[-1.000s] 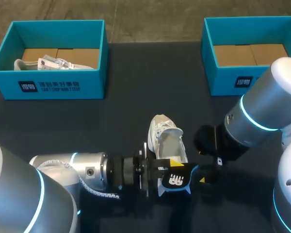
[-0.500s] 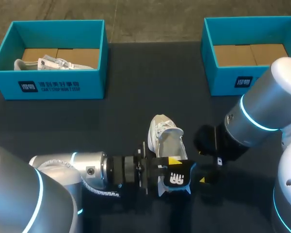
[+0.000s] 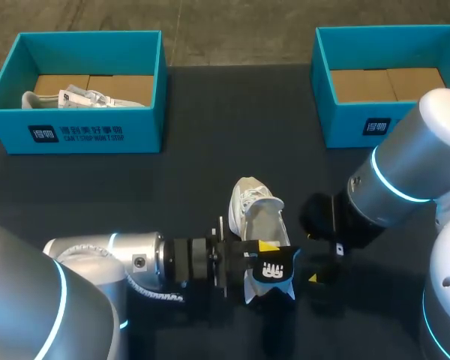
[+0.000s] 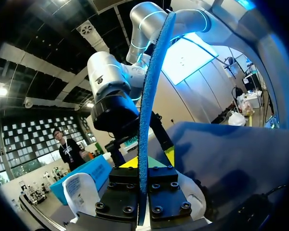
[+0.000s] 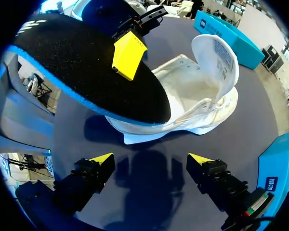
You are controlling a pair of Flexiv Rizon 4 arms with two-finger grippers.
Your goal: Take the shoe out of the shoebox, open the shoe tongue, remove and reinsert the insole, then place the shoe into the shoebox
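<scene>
Now left gripper (image 4: 143,166) pinched tight on black insole (image 3: 276,274), holding it over heel of white shoe (image 3: 256,214). Shoe sits on dark table (image 3: 202,165). Right gripper (image 5: 151,159) spread apart, just beside shoe

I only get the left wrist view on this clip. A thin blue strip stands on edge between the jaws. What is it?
Observer: It is the insole, edge-on to you. The head view shows its black top face with a white logo.
Operator: Is it out of the shoe yet?
Observer: In the right wrist view it is raised over the heel end of the white shoe, whose inside is uncovered. I cannot tell whether the two touch.
Operator: And the other arm, is it holding anything?
Observer: No. The right jaws are open and empty, low over the table, with the shoe just ahead of them.
</scene>
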